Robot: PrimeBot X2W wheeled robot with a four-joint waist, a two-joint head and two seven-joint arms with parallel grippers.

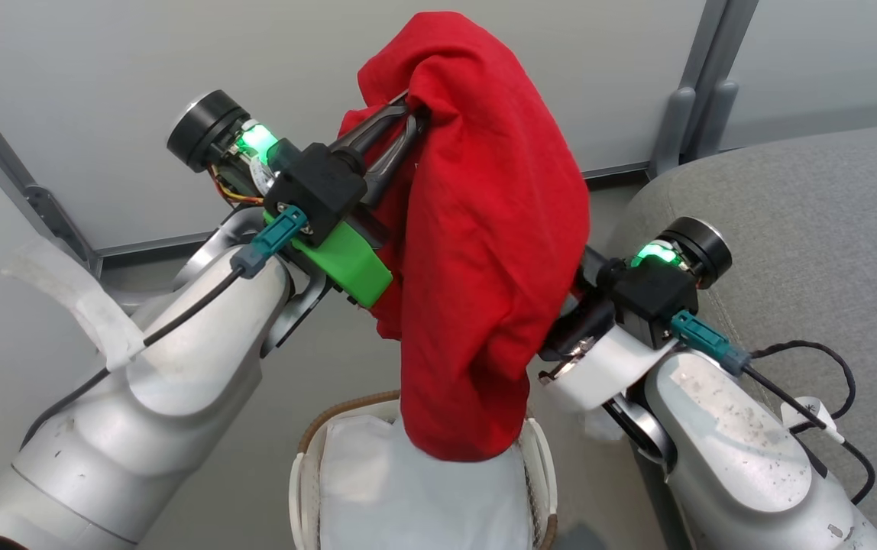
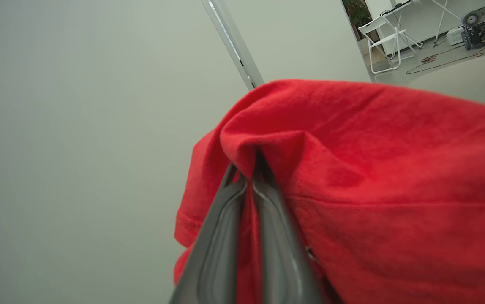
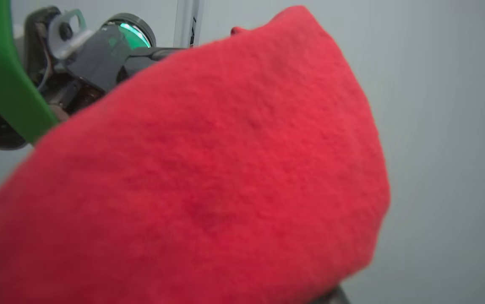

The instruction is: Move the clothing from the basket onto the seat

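our left arm (image 1: 179, 359) rises from the lower left of the frame toward the upper middle, its wrist light glowing green. the left tool (image 1: 406, 122) points up and to the right, its two dark fingers (image 2: 225, 236) pressed nearly together on a fold of the red clothing (image 1: 484, 252). our right arm (image 1: 721, 435) climbs from the lower right, wrist (image 1: 648, 290) angled toward the frame's centre, green light on. the right tool is buried under the clothing, so we cannot tell its grip.

White folding chair (image 2: 384, 37), pale wall (image 2: 77, 126)
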